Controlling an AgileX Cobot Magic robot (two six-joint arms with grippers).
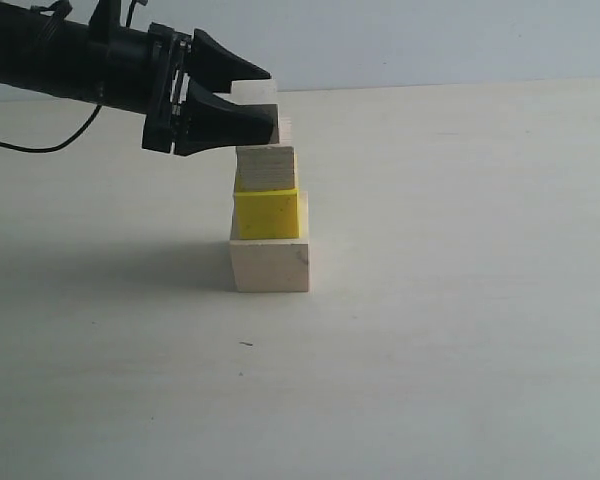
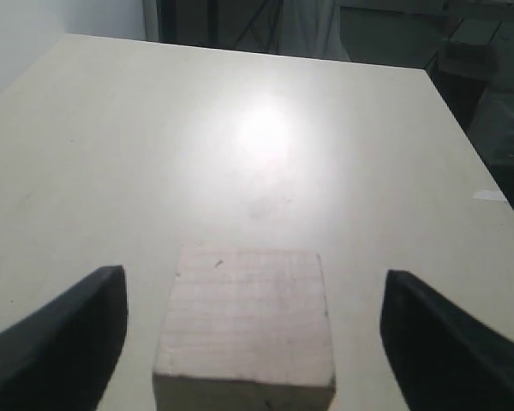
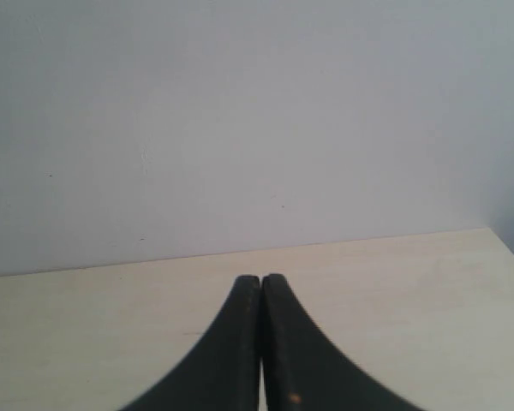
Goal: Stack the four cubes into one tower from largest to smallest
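Note:
In the exterior view the tower stands mid-table: the large pale wood cube (image 1: pixel 270 265) at the bottom, the yellow cube (image 1: pixel 266 212) on it, then the striped-grain wood cube (image 1: pixel 266 167). The smallest pale cube (image 1: pixel 252 93) rests on top, partly hidden by my left gripper (image 1: pixel 270 97). That gripper is open, its fingers standing on either side of the cube. The left wrist view shows the top cube (image 2: pixel 247 321) between the wide-apart fingers (image 2: pixel 77 334), with a gap on each side. My right gripper (image 3: pixel 262 279) is shut on nothing, over bare table, and is out of the exterior view.
The pale table (image 1: pixel 460 300) stretches around the tower. A black cable (image 1: pixel 40 147) hangs from the left arm. Dark furniture (image 2: pixel 467 60) stands beyond the table's far edge in the left wrist view. A grey wall (image 3: pixel 257 120) backs the table.

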